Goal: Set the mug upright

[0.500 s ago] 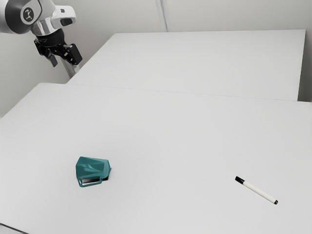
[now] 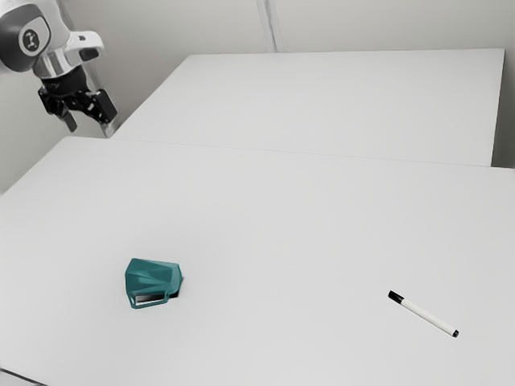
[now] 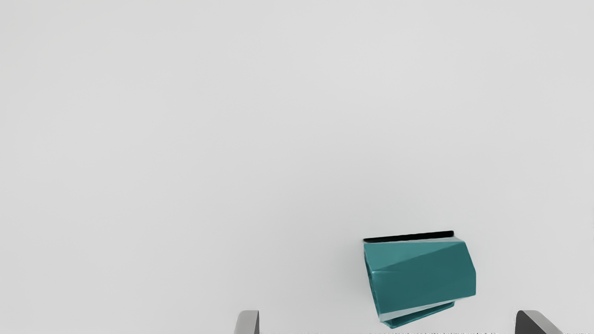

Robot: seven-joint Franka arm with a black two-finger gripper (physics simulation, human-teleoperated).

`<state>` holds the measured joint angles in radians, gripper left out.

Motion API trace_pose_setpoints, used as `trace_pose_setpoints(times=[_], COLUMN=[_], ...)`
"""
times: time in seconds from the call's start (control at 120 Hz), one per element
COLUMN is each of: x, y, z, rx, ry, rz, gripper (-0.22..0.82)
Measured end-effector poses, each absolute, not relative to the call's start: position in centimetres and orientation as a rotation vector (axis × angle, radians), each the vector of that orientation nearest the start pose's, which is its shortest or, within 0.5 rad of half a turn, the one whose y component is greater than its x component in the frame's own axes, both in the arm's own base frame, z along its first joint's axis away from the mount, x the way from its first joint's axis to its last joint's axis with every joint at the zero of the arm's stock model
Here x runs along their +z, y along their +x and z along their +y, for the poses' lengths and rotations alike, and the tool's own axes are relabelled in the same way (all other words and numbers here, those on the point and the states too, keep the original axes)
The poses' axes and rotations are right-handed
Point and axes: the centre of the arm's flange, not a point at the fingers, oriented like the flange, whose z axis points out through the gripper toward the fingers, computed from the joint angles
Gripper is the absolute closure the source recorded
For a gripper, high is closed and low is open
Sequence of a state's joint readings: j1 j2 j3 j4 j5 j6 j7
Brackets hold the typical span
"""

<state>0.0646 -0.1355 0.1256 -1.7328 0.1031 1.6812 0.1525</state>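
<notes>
Mug lies on its side, inside hidden, with fingers spread wide apart.

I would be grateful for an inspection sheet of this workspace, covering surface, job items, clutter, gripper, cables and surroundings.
Surface: white table, flat; no spills seen.
Job's things: teal mug, lying on its side, not upright, toward the exterior view's left.
Clutter: white marker with a black cap, lying toward the exterior view's right, apart from the mug.
Gripper: black gripper, fingers wide apart, holding nothing, raised at the exterior view's upper left.
Cables: thin dark line at the exterior view's lower left corner; cannot tell whether it is a cable.
Surroundings: another white surface beyond the table, pale wall behind.
</notes>
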Motion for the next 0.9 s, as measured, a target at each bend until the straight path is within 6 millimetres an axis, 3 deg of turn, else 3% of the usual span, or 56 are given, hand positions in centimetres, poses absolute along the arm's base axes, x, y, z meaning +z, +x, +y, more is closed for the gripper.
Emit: trace_pose_setpoints(times=[0.15,0.475,0.667,0.9], x=[57.4,45.9,40.2,33.8], y=[49.3,48.7,46.7,46.6], z=[16.3,22.0,23.9,23.1], rx=[0.037,0.355,0.604,0.869], ry=[-3.189,-3.442,-3.485,-3.503], rz=[-0.286,-0.734,-0.938,-1.054], gripper=[0.00,0.00,0.00,0.00])
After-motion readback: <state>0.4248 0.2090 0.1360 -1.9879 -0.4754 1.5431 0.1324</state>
